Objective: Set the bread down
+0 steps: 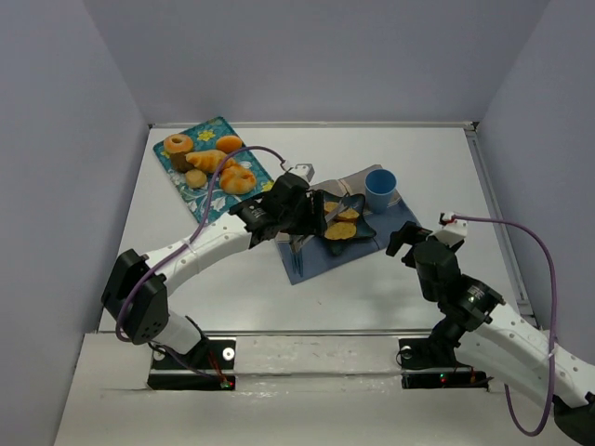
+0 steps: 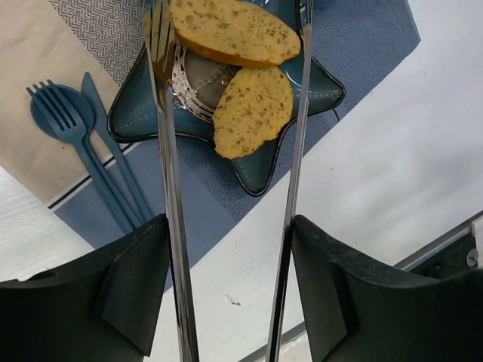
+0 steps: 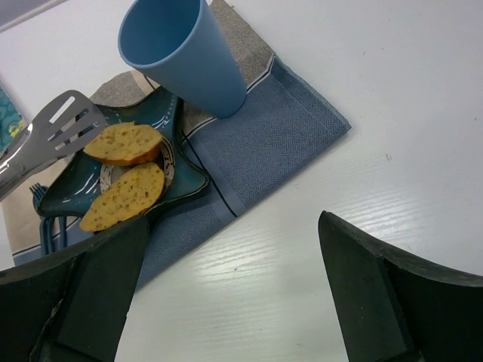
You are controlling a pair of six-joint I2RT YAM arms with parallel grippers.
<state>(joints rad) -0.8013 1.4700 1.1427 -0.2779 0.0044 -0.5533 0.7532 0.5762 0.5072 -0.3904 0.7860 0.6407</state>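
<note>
we spotted bread slices (image 2: 253, 109) on star plate (image 2: 139, 113), upper centre of left wrist view. left gripper (image 2: 230, 241) clutched tongs (image 2: 174, 226), right gripper (image 3: 234, 226) gaped empty. bread seemed light, crumbly; pinch crust edges gently.

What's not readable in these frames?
- Left wrist: the tips of the tongs and the upper bread slice run off the top edge.
- Right wrist: the fork and knife are partly hidden by the star plate.
- Top external: the grip on the tongs is hidden under the left arm.
</note>
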